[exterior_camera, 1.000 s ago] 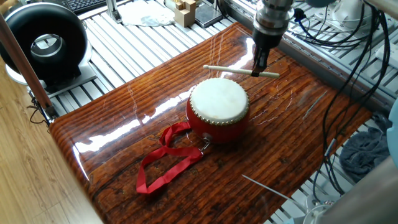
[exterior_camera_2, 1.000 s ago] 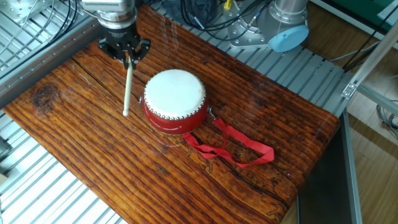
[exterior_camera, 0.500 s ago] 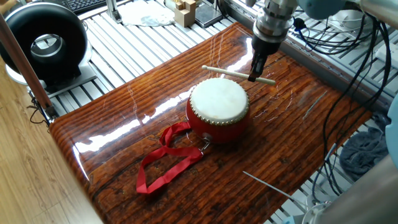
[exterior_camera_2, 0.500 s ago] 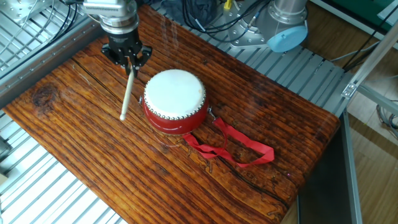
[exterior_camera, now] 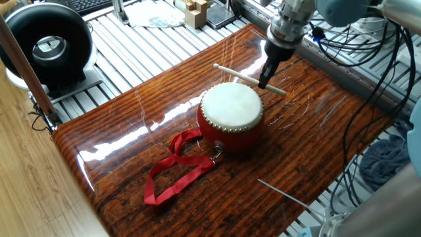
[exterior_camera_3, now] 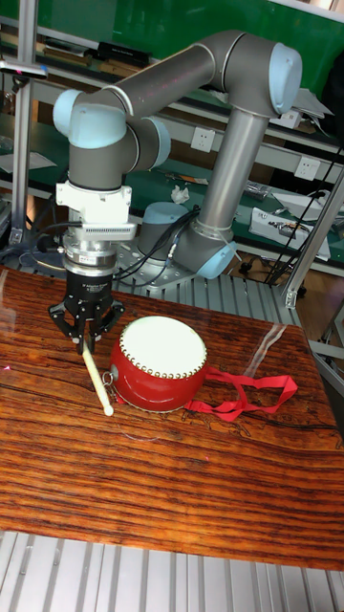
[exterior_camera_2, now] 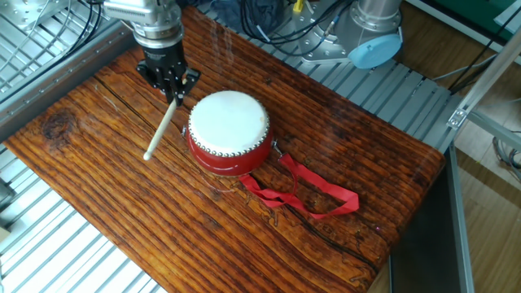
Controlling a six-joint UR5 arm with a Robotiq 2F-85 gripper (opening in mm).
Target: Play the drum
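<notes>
I work remotely in a robotics lab: grey industrial robot arm, silver aluminium-slat bench, tangled black cables, green workbench shelving.

drum: 1 | stick: 1 | ribbon strap: 1, likely single

Over the last second the gripper has shifted slightly toward the drum. The wooden stick clamped in it has swung: its free end now angles further away from the drum than before.
</notes>
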